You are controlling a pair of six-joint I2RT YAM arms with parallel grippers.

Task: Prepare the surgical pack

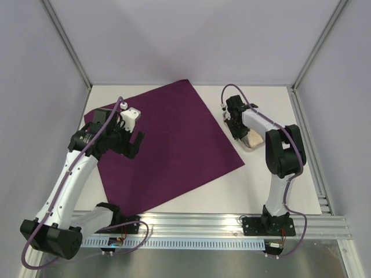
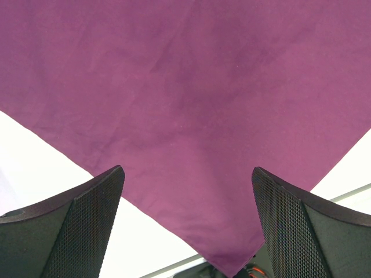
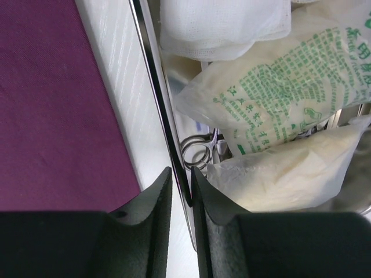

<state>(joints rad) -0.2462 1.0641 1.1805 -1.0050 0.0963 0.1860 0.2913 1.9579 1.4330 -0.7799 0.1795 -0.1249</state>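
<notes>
The deep-purple cloth [image 1: 168, 142] lies flat as a diamond on the white table; it also fills the left wrist view [image 2: 191, 110]. My left gripper [image 1: 130, 130] is open and empty above the cloth's left part. The small steel tray [image 1: 248, 143] sits right of the cloth. My right gripper [image 3: 181, 179] is part open around the tray's left rim [image 3: 155, 98]. In the tray lie white gauze [image 3: 226, 26], two clear packets [image 3: 272, 87] with green print, and steel instrument ring handles [image 3: 197, 153].
Bare white table [image 1: 266, 185] lies near the tray. Grey enclosure walls and metal posts [image 1: 316, 46] ring the table. An aluminium rail [image 1: 232, 223] runs along the near edge, by the arm bases.
</notes>
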